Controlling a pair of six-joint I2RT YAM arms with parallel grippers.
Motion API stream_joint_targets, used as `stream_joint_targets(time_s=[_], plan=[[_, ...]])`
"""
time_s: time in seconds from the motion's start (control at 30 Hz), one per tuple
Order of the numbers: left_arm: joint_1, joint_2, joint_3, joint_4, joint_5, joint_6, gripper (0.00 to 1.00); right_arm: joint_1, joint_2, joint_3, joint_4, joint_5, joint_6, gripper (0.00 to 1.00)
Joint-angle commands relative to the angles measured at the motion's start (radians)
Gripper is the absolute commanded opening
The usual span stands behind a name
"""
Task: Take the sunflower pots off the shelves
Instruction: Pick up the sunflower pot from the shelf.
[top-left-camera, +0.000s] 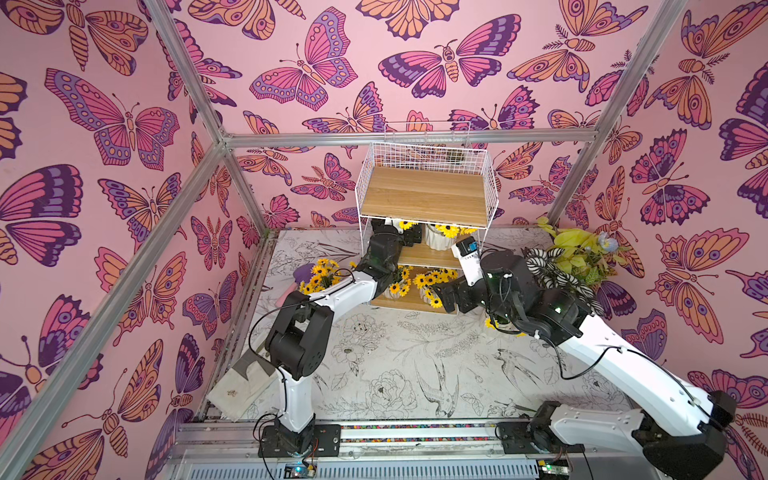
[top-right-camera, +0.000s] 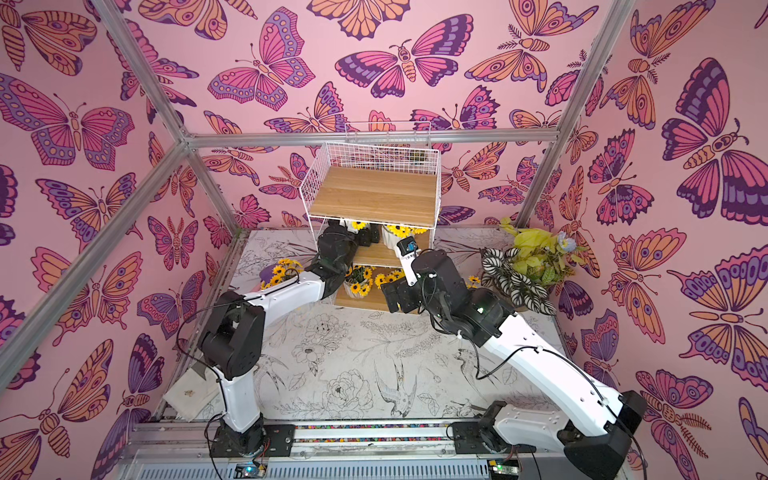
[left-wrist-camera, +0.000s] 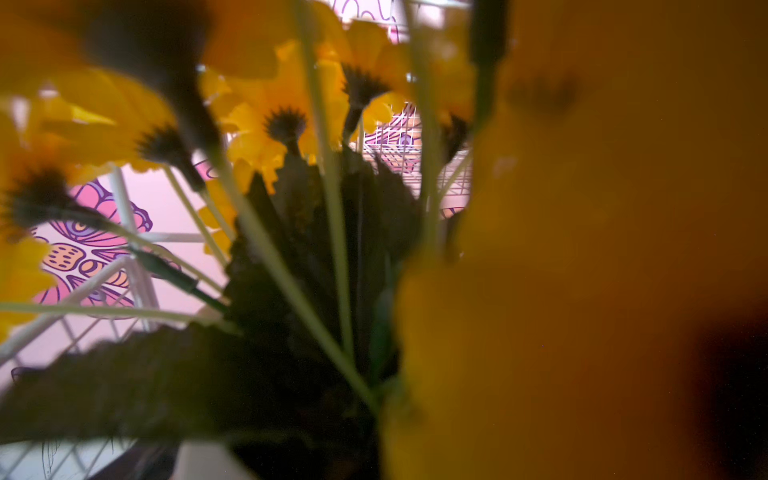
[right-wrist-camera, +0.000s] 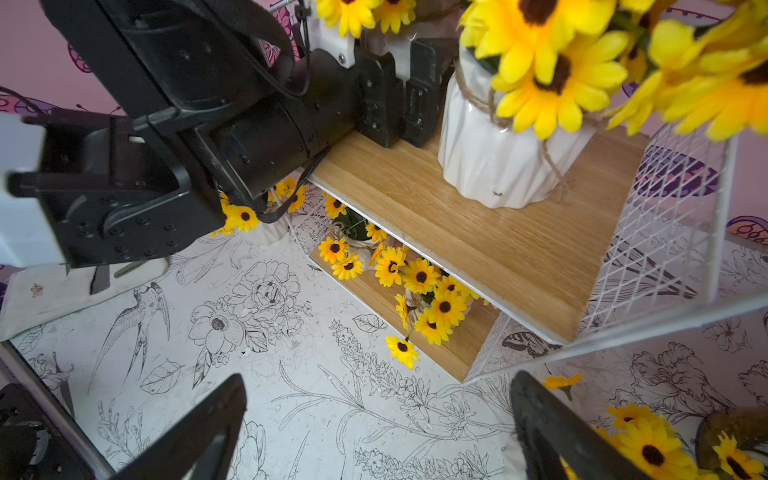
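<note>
On the middle board of the shelves (top-left-camera: 424, 195), one sunflower pot (right-wrist-camera: 503, 166) stands upright towards the right side, with twine round its neck. A second pot (top-left-camera: 405, 225) at the left side shows little more than its blooms under the bare top board. The bottom board carries two more: a lower left pot (top-left-camera: 397, 286) and a lower right pot (top-left-camera: 432, 284), just beside each other, their flowers leaning out over the front edge. A fifth pot (top-left-camera: 318, 276) stands on the desk (top-left-camera: 395, 365) left of the rack, partly behind the left arm. A sixth pot (right-wrist-camera: 648, 446) sits on the desk to the right of the rack, mostly hidden under the right arm in both top views. The left gripper (right-wrist-camera: 405, 93) reaches into the middle tier right at the second pot. Its wrist view is filled with blurred petals and stems, and I cannot tell whether its fingers are spread or pinching. The right gripper (right-wrist-camera: 378, 415) hovers above the desk in front of the bottom board, its fingers (right-wrist-camera: 208, 424) spread wide with nothing between them. A striped-leaf plant (top-left-camera: 552, 272) stands at the back right of the desk, near the right arm.
</note>
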Motion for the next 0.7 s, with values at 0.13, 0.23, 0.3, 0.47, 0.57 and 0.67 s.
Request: stream_joint_targets(time_s=[0.13, 0.23, 0.3, 0.47, 0.57, 0.67], plan=[[0.005, 0.058, 0.051, -0.040, -0.006, 0.018, 1.00, 0.007, -0.004, -0.002, -0.001, 0.007, 0.014, 0.99], [0.006, 0.080, 0.073, -0.043, -0.008, 0.021, 1.00, 0.007, -0.005, -0.004, -0.001, 0.005, 0.017, 0.99], [0.006, 0.090, 0.079, -0.038, -0.006, 0.017, 0.98, 0.007, -0.009, -0.006, 0.000, 0.006, 0.019, 0.99], [0.005, 0.096, 0.082, -0.027, 0.008, 0.022, 0.81, 0.009, -0.010, -0.014, 0.005, 0.005, 0.023, 0.99], [0.006, 0.095, 0.072, -0.014, 0.009, 0.033, 0.77, 0.007, -0.012, -0.018, 0.011, 0.002, 0.024, 0.99], [0.006, 0.085, 0.054, -0.004, 0.010, 0.039, 0.74, 0.007, -0.017, -0.026, 0.017, 0.006, 0.025, 0.99]])
